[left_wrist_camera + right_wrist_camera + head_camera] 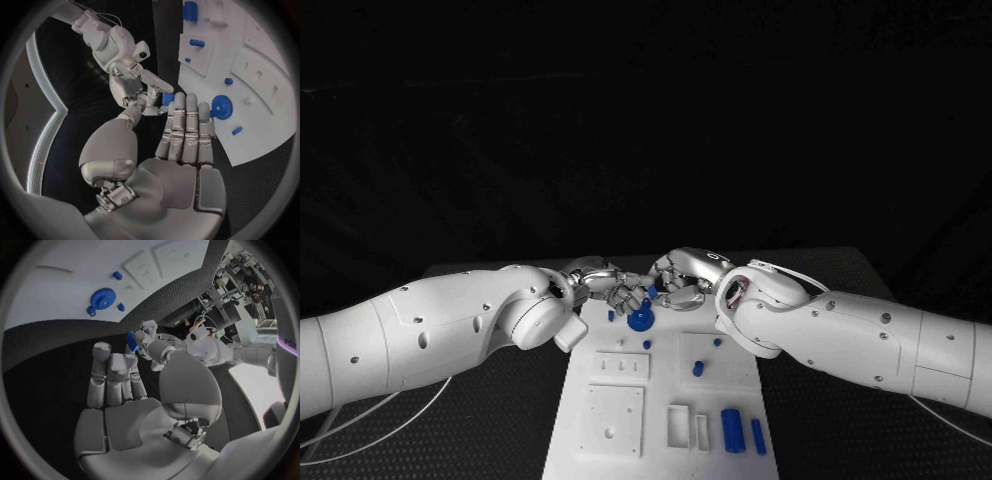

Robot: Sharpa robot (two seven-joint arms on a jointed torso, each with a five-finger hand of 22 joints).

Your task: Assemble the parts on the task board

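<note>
The two hands met at the far end of the white board [589,440], just above it. The left hand [599,281] had its long fingers straight and pressed side by side, but it held nothing. The right hand [682,282] was right beside it, and seemed to pinch a small blue piece. Its fingers were curled inward.

The work looked only partly done, in my judgement. A blue gear [640,320] sat flat on the board near the hands, with a small blue peg [610,315] just beside it. Two more small blue pegs [717,342] stood in the middle part of the board. At the near end, a thick blue cylinder [731,431] and a thinner blue bar [757,436] lay loose on their sides, next to an empty white slot block [679,425]. These pieces probably waited for their places, as did the piece between the hands.

The board rested on a black worktop [473,410] with a fine woven texture. Behind it the room was dark. Thin white cables [358,425] hung under the left arm.
</note>
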